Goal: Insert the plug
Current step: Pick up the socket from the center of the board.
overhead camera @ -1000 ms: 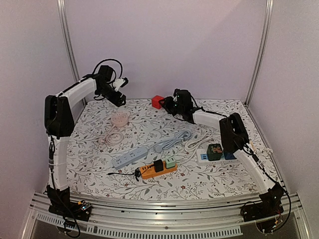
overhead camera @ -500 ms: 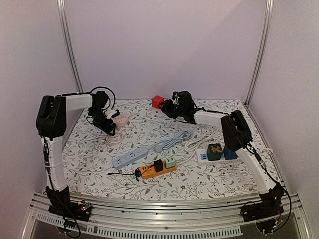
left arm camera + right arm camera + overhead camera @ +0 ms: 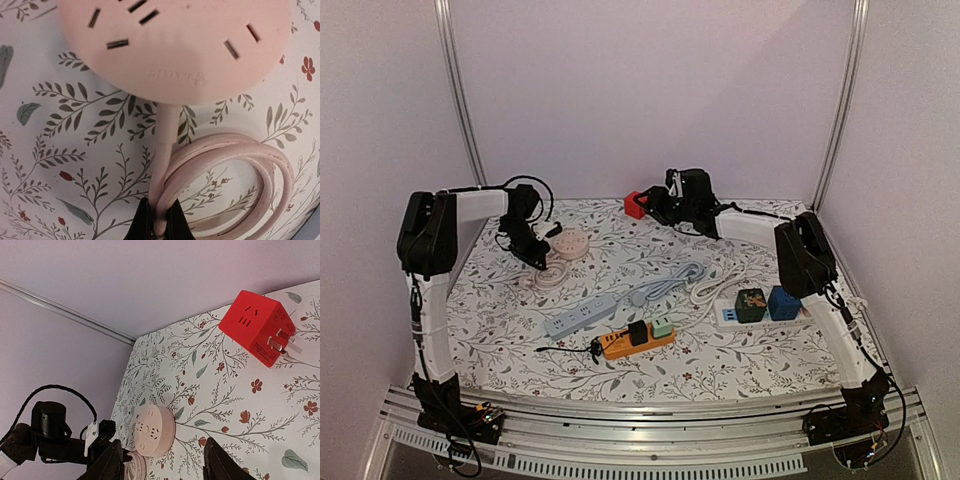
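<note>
A red cube plug (image 3: 260, 327) with metal prongs on one side lies on the flowered table near the back wall, also visible from above (image 3: 636, 204). My right gripper (image 3: 162, 465) is open with nothing between its fingers, just right of the cube (image 3: 657, 206). A round pink socket (image 3: 175, 45) sits at the back left (image 3: 570, 243), its pink cord (image 3: 235, 160) coiled beside it. My left gripper (image 3: 157, 227) is shut on that cord a short way from the socket, low on the table (image 3: 535, 256).
A grey-white power strip (image 3: 580, 316) and an orange strip (image 3: 635, 340) lie in the near middle. A white strip with green and blue cubes (image 3: 752, 305) lies at the right. Grey and white cables (image 3: 670, 283) are bundled in the centre. Walls close in at the back and sides.
My left arm came down from a raised pose to the table and shut on the pink cord; the socket slid slightly right. My right gripper opened wider beside the red cube.
</note>
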